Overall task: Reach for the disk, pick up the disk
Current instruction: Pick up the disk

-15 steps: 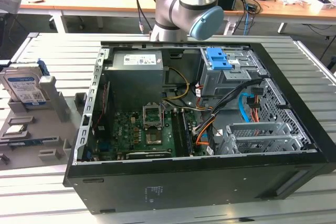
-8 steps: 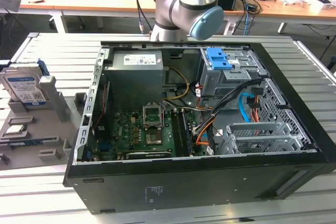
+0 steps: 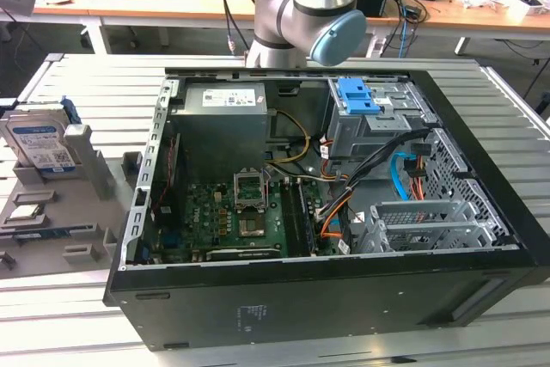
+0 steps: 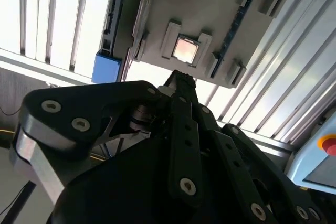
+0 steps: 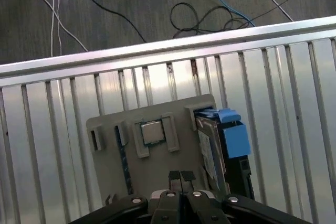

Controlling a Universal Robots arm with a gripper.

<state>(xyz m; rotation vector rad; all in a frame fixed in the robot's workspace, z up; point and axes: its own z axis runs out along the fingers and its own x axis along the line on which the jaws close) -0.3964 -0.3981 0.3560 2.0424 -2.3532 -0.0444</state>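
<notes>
First wrist view: fingers (image 5: 174,177) together, empty, over the grey holder (image 5: 157,169); disk (image 5: 210,150) on edge in its end slot, off-centre, so you'd best spread them and centre over it.

floor (image 5: 131,9): dark grey, loose cables (image 5: 231,23) | table (image 3: 69,315): ribbed metal slats | rear: wooden desks (image 3: 155,2), cluttered

open computer case (image 3: 301,302) | grey fixture (image 5: 157,177) | square chip (image 5: 151,131) | slatted table (image 3: 51,320)

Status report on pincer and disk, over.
Pincer shut, empty, over the grey holder. Disk standing on edge in holder, untouched. Nothing between them.
</notes>
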